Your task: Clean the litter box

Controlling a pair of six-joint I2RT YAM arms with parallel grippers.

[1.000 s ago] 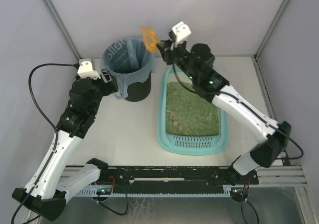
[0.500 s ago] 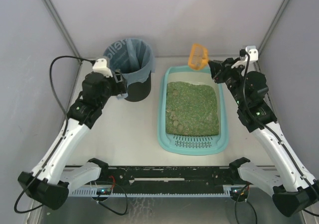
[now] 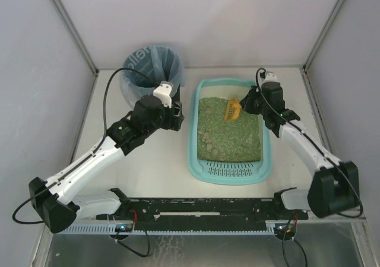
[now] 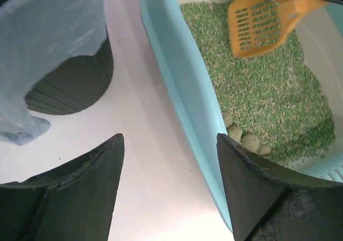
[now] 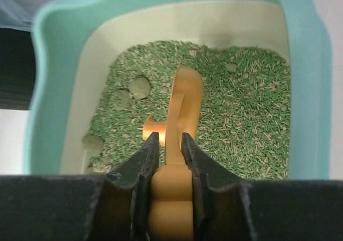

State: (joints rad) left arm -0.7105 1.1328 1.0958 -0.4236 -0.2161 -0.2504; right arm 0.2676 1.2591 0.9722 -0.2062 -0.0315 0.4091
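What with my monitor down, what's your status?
Left gripper open, empty, near round black blue-bagged bin. Right gripper shut on orange slotted plastic scoop, over green litter in light-teal plastic litter box. Clumps visible; nothing blocking.

Light-teal litter box, green litter, orange slotted scoop, black bin

robot test cell in a lab, not a home. plain pale walls joined by bare metal posts close in a white table. two robot arms are bolted to a black rail at its near edge, with loose black cables exposed. a litter box and a bag-lined bin sit on the table top.
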